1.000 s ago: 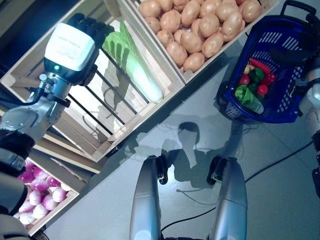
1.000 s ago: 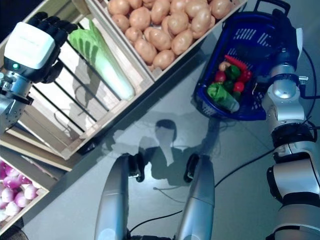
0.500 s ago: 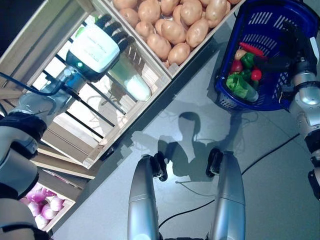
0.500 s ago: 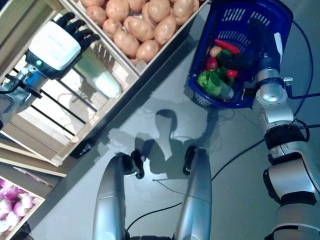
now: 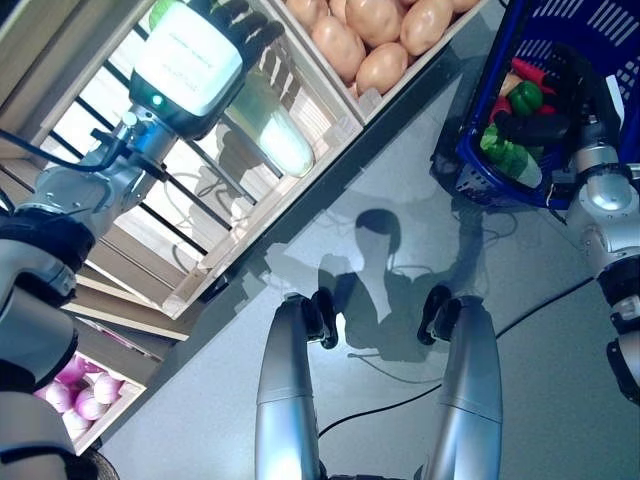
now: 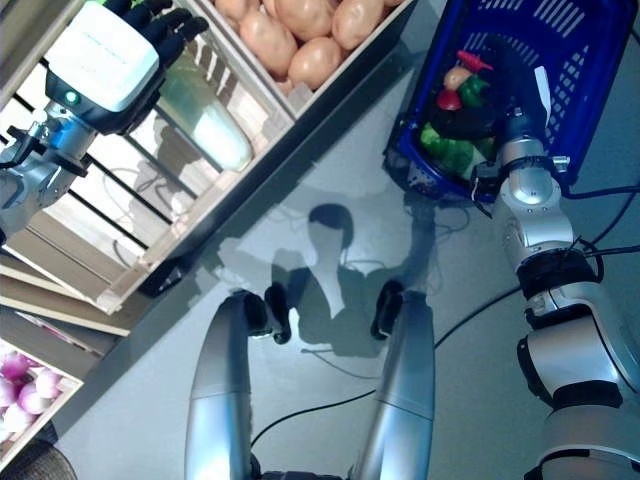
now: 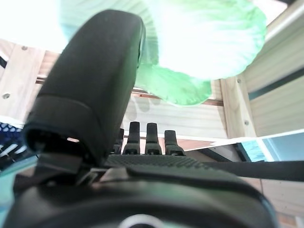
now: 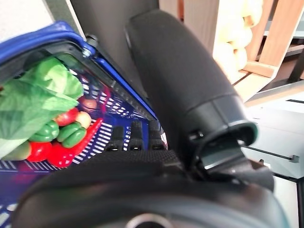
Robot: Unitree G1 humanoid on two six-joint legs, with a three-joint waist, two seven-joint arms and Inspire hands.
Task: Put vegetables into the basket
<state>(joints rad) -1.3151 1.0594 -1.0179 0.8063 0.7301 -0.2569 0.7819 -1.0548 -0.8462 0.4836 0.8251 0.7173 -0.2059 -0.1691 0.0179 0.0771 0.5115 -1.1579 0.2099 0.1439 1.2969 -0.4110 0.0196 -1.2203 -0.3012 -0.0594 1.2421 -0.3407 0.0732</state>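
A long pale-green cabbage lies in a slatted wooden crate. My left hand rests over its leafy end with the fingers straight, and the left wrist view shows the cabbage just past the thumb. At the right, my right hand is open at the rim of the blue basket. Inside the basket lie leafy greens, a green pepper and a red chili.
A crate of potatoes adjoins the cabbage crate on the basket's side. Purple onions fill a lower bin at the near left. Grey floor stretches between the shelves and the basket.
The camera has shifted. My left hand moved from beside the cabbage onto its leafy end. The basket stays on the floor.
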